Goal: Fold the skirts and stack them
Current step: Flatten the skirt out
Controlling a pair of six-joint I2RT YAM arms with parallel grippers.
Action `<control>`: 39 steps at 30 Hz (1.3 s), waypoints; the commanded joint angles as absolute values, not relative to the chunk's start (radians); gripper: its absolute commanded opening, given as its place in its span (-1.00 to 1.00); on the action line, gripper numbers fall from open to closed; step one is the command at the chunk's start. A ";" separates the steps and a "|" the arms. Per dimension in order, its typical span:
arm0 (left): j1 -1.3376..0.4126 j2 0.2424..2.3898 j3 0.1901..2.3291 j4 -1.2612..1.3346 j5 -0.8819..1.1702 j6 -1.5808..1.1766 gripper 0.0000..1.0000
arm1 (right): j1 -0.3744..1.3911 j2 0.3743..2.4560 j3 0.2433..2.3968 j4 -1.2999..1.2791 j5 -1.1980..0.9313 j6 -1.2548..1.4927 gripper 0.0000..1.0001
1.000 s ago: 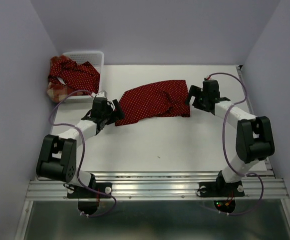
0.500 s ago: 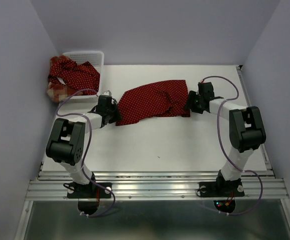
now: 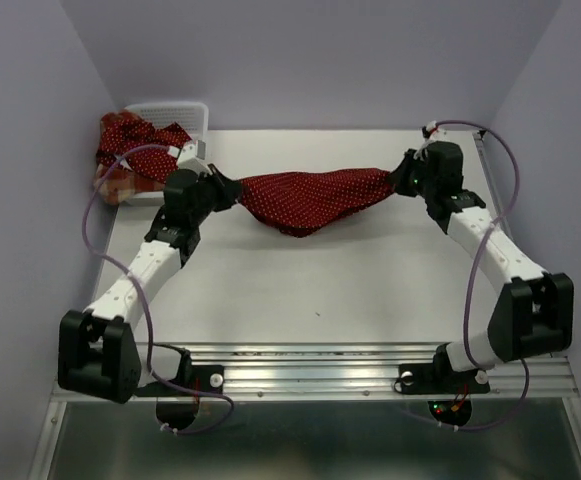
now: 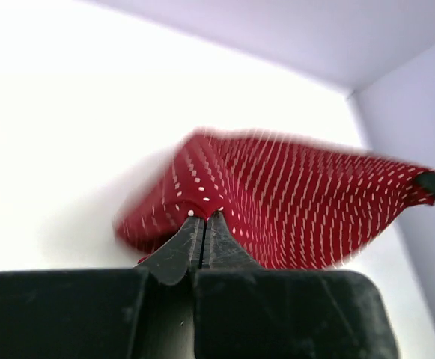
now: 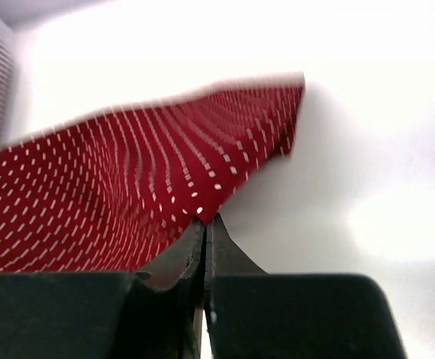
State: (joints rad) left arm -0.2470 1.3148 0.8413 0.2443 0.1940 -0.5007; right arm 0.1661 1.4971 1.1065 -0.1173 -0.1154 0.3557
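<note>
Two claws: left gripper (image 3: 228,190) and right gripper (image 3: 401,181) are each pinched tight on an end of the polka-dot skirt (image 3: 315,196).
Skirt spot: strung between them, middle sagging toward the table (image 3: 320,290); can't tell if it touches.
Other skirts (image 3: 145,145): heaped in the white basket (image 3: 175,110), back left.
Risk: thin pinches right at the edge, so pulling apart harder could pop a corner loose.
Also: uneven lowering probably lands it bunched, not flat.
</note>
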 commanded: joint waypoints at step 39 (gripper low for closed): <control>-0.598 1.066 0.779 0.000 0.175 -0.588 0.97 | -0.057 1.635 1.390 -0.382 0.083 0.137 1.00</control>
